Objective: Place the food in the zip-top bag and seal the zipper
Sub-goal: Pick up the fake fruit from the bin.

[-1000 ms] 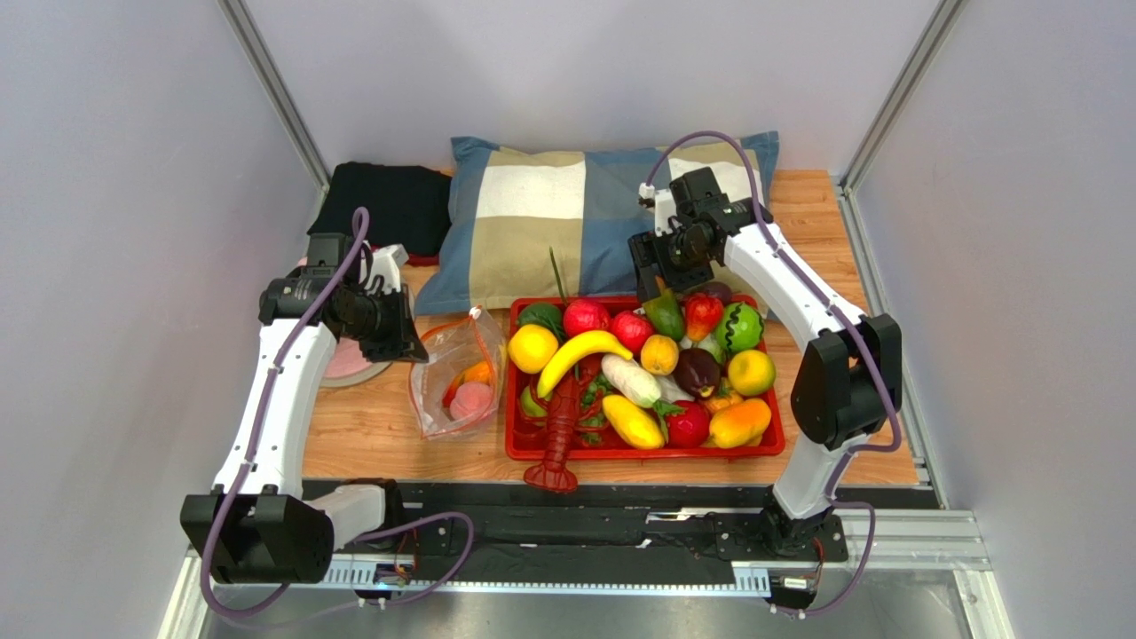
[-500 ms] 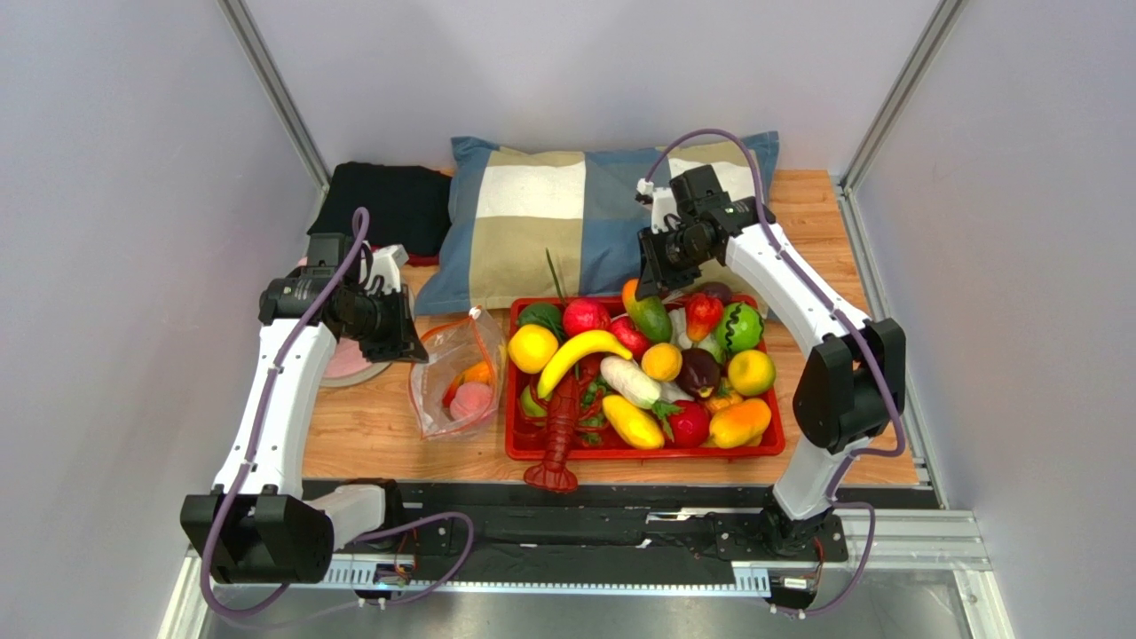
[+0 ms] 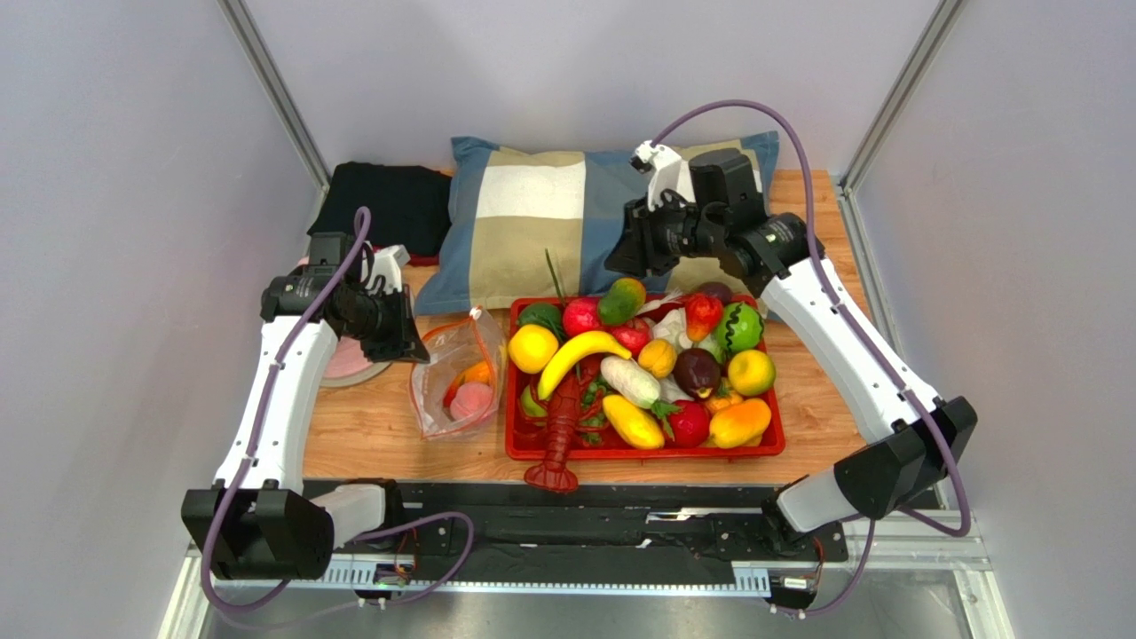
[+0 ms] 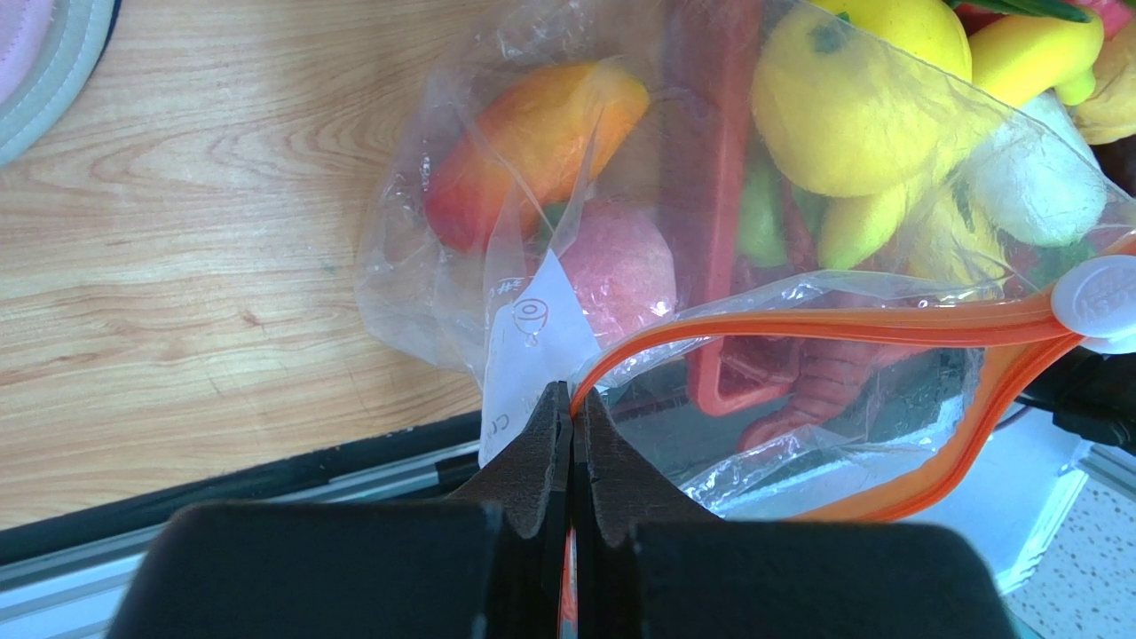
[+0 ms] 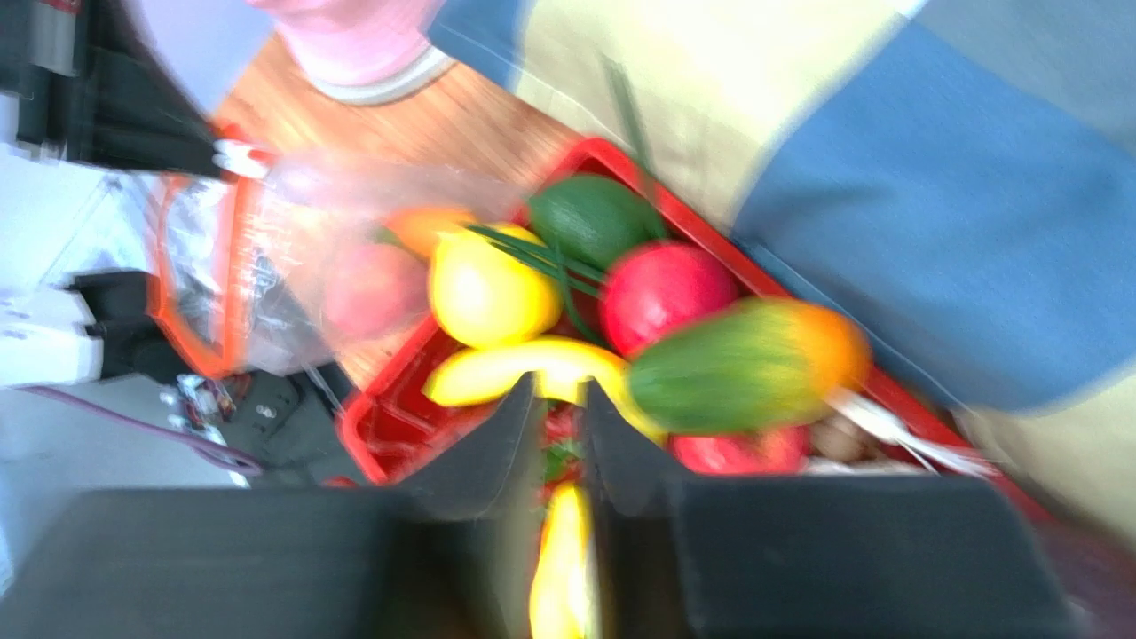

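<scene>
Red tray (image 3: 640, 454) beside zip-top bag (image 3: 451, 384)

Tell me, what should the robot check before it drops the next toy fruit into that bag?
1. Hold of the left end effector on the zip-top bag at its mouth: ok, clamped shut.
2. The zipper unsealed, with the mouth gaping: ok.
3. Grip of the right end effector on the mango: not yet, the jaws are empty.
4. Spare room beside the peach already inside: ok.
5. Bag lying right beside the red tray: ok.
</scene>
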